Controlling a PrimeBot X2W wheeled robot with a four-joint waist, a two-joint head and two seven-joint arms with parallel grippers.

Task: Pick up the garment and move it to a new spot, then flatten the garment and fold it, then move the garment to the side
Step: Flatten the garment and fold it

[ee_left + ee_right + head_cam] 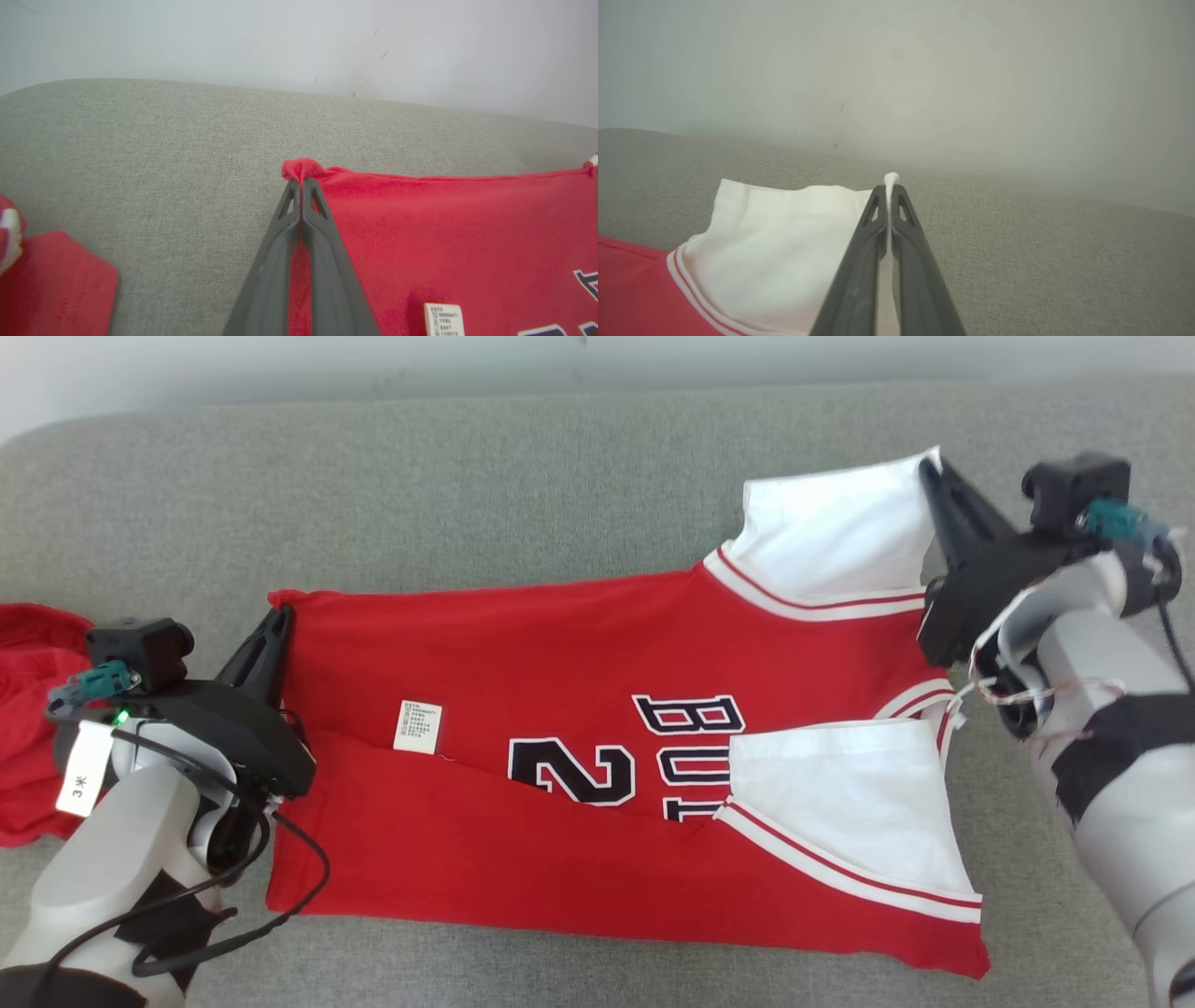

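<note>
Red basketball jersey (523,691), centre frame, on grey upholstery (467,495).
Left gripper (278,619) pinches red hem corner (301,168); right gripper (931,467) pinches white sleeve (831,541), upper right.

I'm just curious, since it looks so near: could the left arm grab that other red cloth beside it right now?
Probably not yet. The red cloth lies close by, but the left gripper is shut on a corner of the jersey and would have to let go first.
</note>
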